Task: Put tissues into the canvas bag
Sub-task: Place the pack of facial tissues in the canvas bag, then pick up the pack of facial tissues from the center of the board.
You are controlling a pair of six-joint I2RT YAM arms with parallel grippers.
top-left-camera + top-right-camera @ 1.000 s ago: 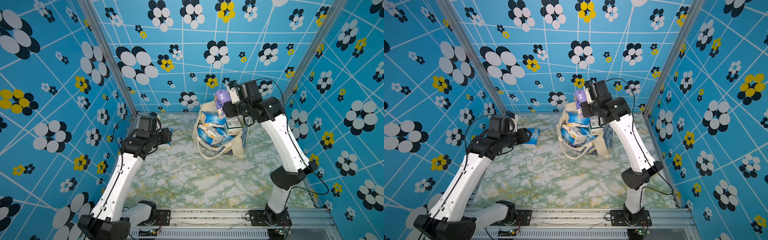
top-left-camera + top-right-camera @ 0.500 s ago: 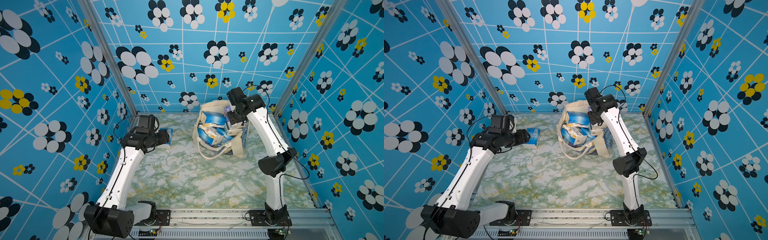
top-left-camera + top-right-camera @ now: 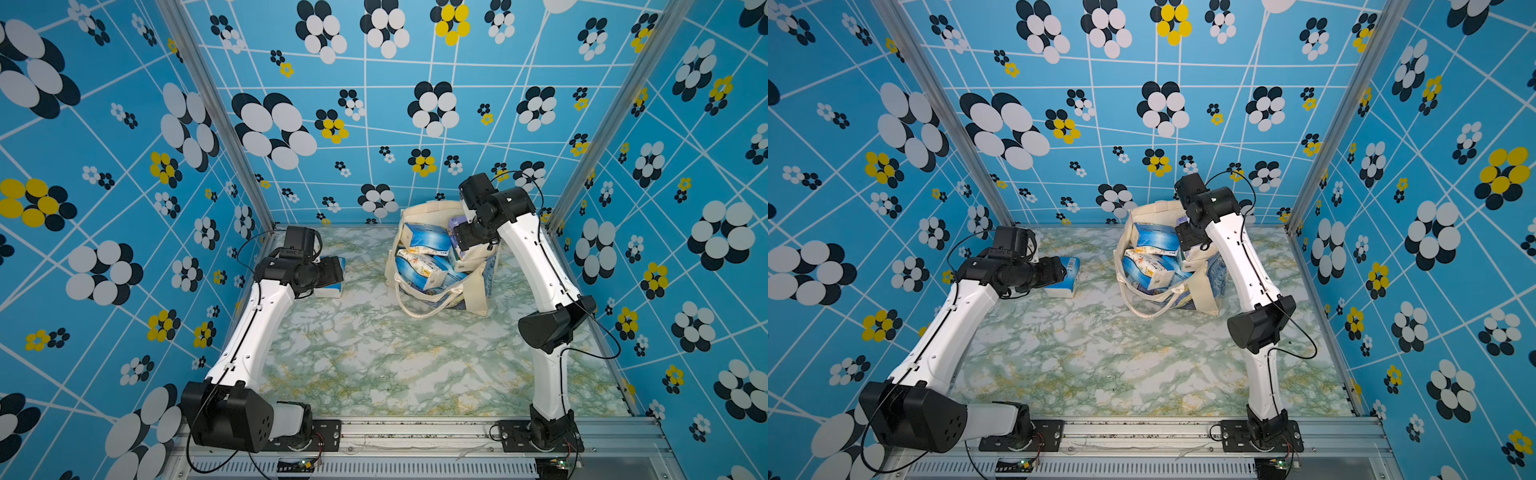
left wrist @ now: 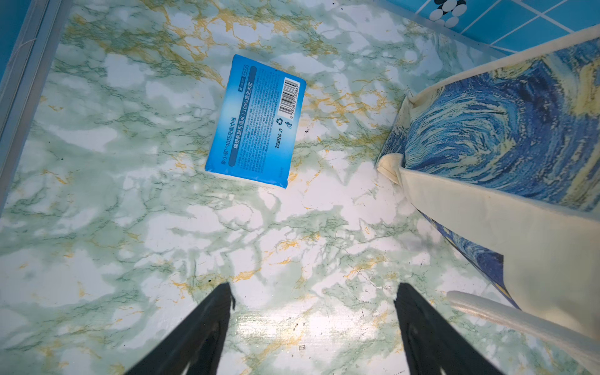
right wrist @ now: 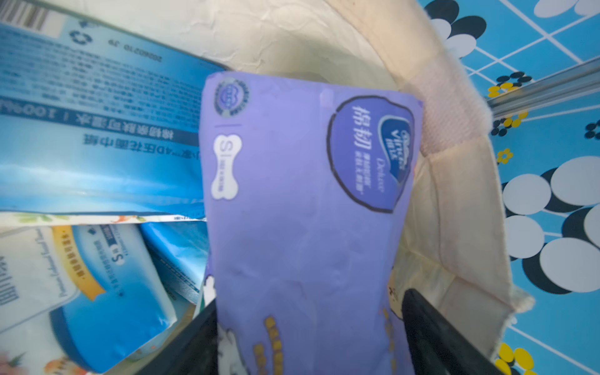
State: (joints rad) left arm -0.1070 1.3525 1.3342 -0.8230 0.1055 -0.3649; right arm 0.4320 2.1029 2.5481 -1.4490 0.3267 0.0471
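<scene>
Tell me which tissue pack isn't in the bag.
The blue barcoded pack, lying flat on the marble tabletop, apart from the canvas bag. The other packs in view all sit inside the bag.

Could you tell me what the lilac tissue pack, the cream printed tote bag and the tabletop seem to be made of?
Lilac brick-shaped tissue pack: thin plastic film, faintly glossy, with soft dents and creases.
Cream tote bag with blue swirling print: woven cloth, probably canvas, matte, with folded seams.
Green-veined white tabletop: perhaps marble-patterned laminate or film, glossy from its glare.

1 pack [image 3: 332, 289] left of canvas bag [image 3: 478, 291]
</scene>
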